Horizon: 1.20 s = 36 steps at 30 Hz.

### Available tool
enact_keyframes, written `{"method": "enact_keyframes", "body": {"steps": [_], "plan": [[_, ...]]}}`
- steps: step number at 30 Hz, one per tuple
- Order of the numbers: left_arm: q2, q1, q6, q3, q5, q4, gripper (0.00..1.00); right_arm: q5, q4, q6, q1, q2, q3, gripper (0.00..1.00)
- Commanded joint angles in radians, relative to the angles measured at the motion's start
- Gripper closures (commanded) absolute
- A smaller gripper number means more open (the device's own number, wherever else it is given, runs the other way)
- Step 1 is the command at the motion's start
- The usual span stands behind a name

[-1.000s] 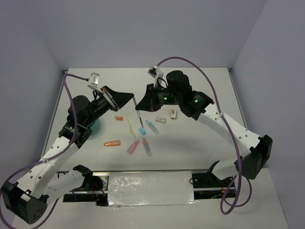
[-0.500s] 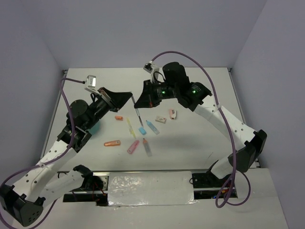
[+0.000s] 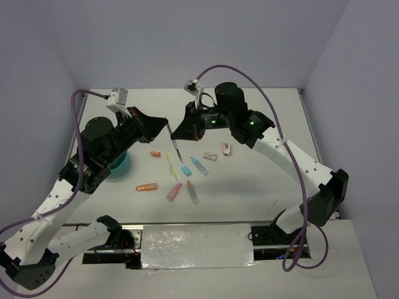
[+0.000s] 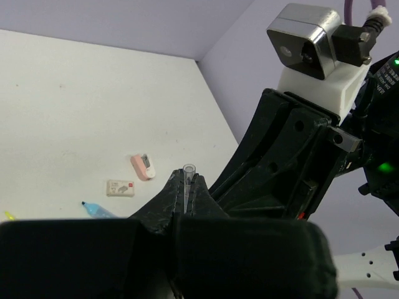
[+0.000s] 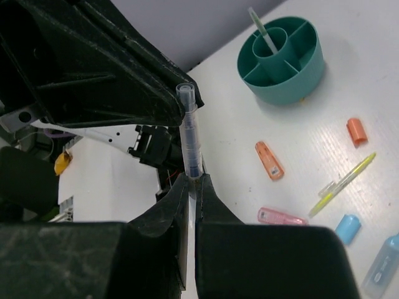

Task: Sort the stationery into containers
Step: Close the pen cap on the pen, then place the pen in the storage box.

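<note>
"How were the arms posed?"

"Both reached in over the middle of the top view, elbows raised and wrists turned toward each other. The left gripper and the right gripper met almost tip to tip, just left of centre."

"And the fingers?"

"Both were pinched narrow on one thin clear-and-grey plastic pen, held above the table. In the right wrist view the right gripper clamped its lower part and the pen stood upright. In the left wrist view its open end poked out between the left fingertips."

"What about the surface and the room?"

"It was a white table boxed in by plain lavender walls. Loose near the centre of the top view lay an orange marker, a pink marker, a thin yellow pen, a light-blue marker, a pale flat block and a pink-and-white block."

"And the container?"

"A round teal plastic bowl with inner dividers sat at the upper right of the right wrist view. In the top view it was at the left, partly behind the left arm. One thin pale pen leaned in its round middle cup."
</note>
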Motion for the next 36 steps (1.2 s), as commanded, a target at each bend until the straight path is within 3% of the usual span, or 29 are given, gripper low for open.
{"method": "enact_keyframes", "body": {"steps": [1,4,5,6,10,12,14,16,18,19,26,28,29,30,32,33,36], "plan": [[0.022,-0.038,0.063,0.091,0.121,-0.151,1.00,0.054,0.220,-0.057,-0.026,-0.044,-0.026,1.00],[0.039,-0.038,0.055,0.131,0.124,-0.156,0.81,0.011,0.204,-0.101,-0.009,-0.059,-0.041,1.00],[0.041,-0.038,0.052,0.132,0.124,-0.148,0.60,-0.001,0.181,-0.114,-0.003,-0.061,-0.040,1.00],[0.041,-0.036,0.042,0.132,0.122,-0.142,0.50,-0.005,0.171,-0.123,0.007,-0.064,-0.038,1.00],[0.047,-0.035,0.028,0.125,0.131,-0.117,0.40,-0.021,0.129,-0.161,0.027,-0.066,-0.036,1.00],[0.054,-0.035,0.018,0.116,0.154,-0.098,0.44,-0.021,0.130,-0.160,0.033,-0.072,-0.049,1.00],[0.060,-0.033,0.012,0.112,0.159,-0.094,0.55,-0.009,0.143,-0.154,0.030,-0.078,-0.055,1.00],[0.062,-0.033,0.008,0.105,0.157,-0.099,0.73,-0.020,0.150,-0.151,0.031,-0.081,-0.053,1.00],[0.059,-0.033,0.009,0.099,0.142,-0.110,0.82,-0.049,0.150,-0.151,0.030,-0.075,-0.047,1.00],[0.056,-0.033,0.012,0.101,0.121,-0.116,0.94,-0.049,0.155,-0.148,0.031,-0.076,-0.049,1.00],[0.067,-0.003,0.043,0.125,0.018,-0.180,1.00,-0.069,0.195,-0.143,0.031,-0.105,-0.112,1.00],[0.077,-0.001,0.054,0.156,-0.057,-0.214,1.00,-0.034,0.187,-0.140,0.022,-0.105,-0.128,0.40],[0.083,0.001,0.063,0.174,-0.109,-0.276,1.00,0.022,0.166,-0.137,0.014,-0.107,-0.135,0.02],[0.090,0.001,0.069,0.211,-0.248,-0.316,1.00,0.061,0.157,-0.120,-0.005,-0.112,-0.154,0.00],[0.128,0.011,0.104,0.251,-0.386,-0.436,1.00,0.153,0.147,-0.106,-0.032,-0.134,-0.190,0.00],[0.143,0.013,0.095,0.291,-0.559,-0.487,1.00,0.191,0.146,-0.096,-0.050,-0.170,-0.229,0.00],[0.199,0.053,0.034,0.308,-0.857,-0.622,1.00,0.293,0.138,-0.088,-0.073,-0.246,-0.302,0.00]]}}
